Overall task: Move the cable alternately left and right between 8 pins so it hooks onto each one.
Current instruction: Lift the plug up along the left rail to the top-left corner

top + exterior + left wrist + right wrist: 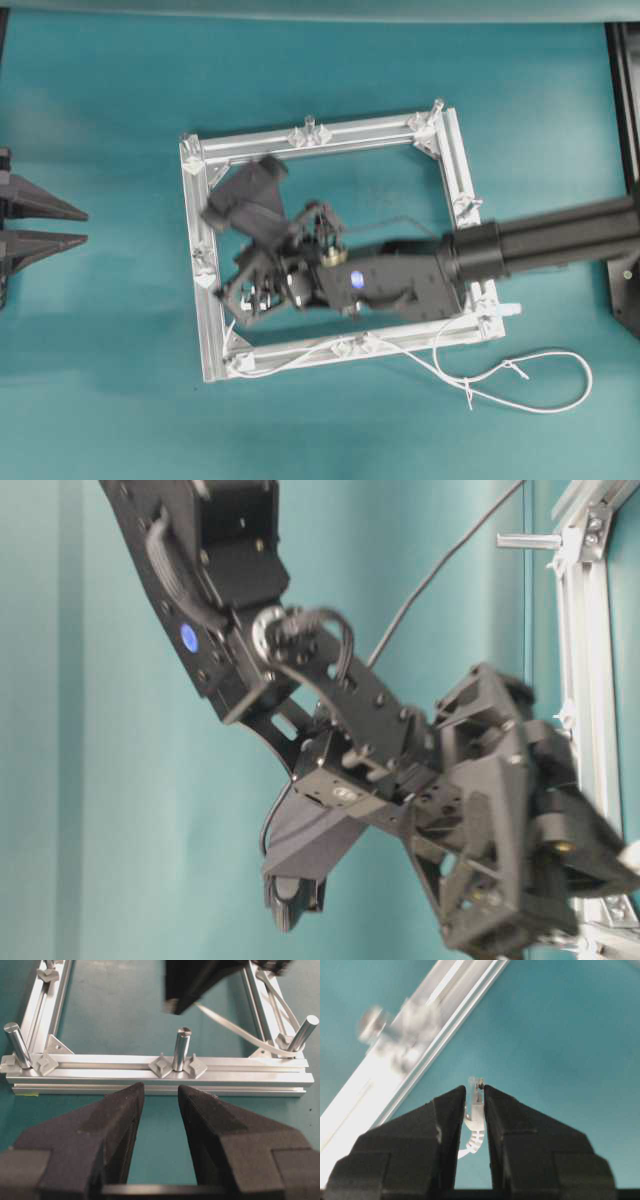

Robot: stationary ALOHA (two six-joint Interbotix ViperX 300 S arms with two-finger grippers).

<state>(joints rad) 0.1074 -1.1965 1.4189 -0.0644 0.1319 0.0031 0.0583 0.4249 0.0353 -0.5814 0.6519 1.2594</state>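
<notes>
One cable (520, 385), its plug pinched in the right claw (475, 1097).

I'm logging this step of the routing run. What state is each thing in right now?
Right claw: shut on the cable plug, over the frame's interior.
Left claw: open, empty, outside the frame.
Cable: partly routed along one frame bar, slack looped on the table.
Aluminium frame: flat on the table.
Pins: upright.
</notes>
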